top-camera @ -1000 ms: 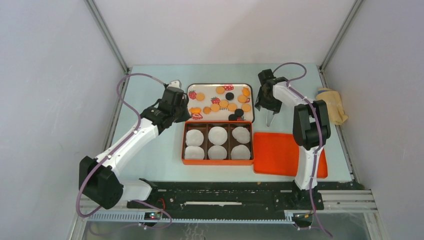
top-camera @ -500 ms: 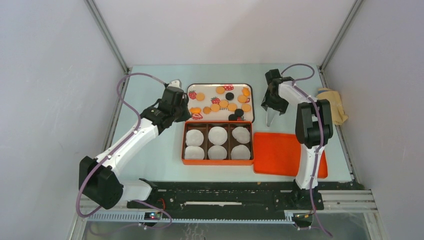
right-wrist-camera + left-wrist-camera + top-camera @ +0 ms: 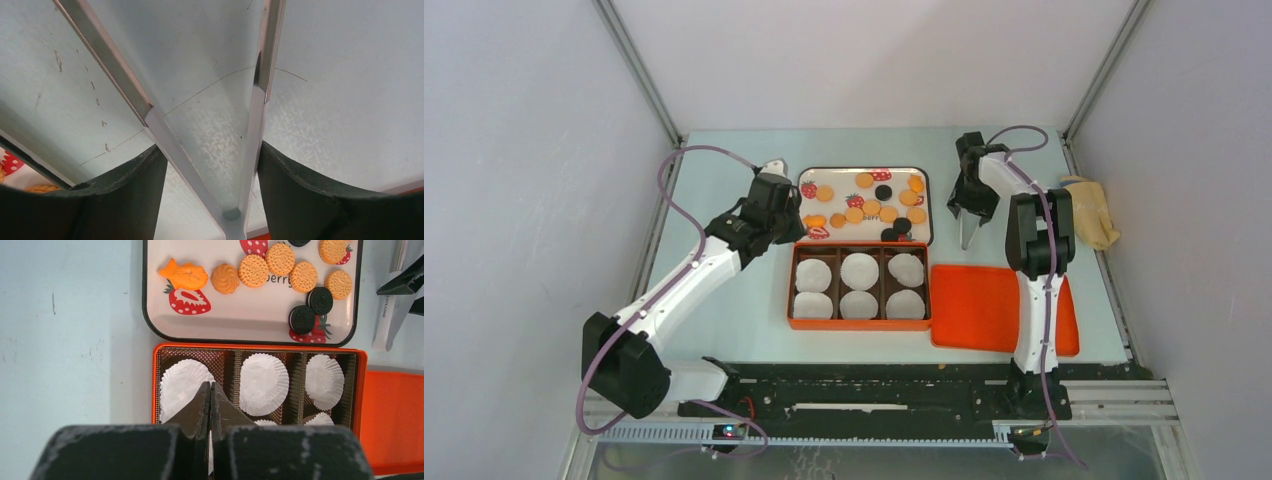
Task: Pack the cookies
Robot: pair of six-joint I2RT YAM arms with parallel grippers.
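The cookies (image 3: 871,208) lie loose on a white strawberry-print tray (image 3: 839,178): several golden-orange discs (image 3: 280,259) and a few black ones (image 3: 320,300). My left gripper (image 3: 210,385) is shut and empty, hovering over the left end of the orange box (image 3: 250,346); in the top view the left gripper (image 3: 794,230) is at the tray's near-left corner. My right gripper (image 3: 970,205) is open, low over the table right of the tray. In the right wrist view the right gripper (image 3: 210,147) straddles metal tongs (image 3: 262,75), one finger outside each spread arm.
The orange box (image 3: 860,322) holds several white paper cups (image 3: 860,270). Its orange lid (image 3: 984,305) lies to the right. The tongs (image 3: 965,238) lie between tray and lid. A yellow cloth (image 3: 1089,210) sits at the right edge. A fish-shaped piece (image 3: 183,274) lies on the tray.
My right gripper has shifted a little to the right and away, settling over the tongs. The tongs have shifted slightly too; the cookies and my left arm have not moved.
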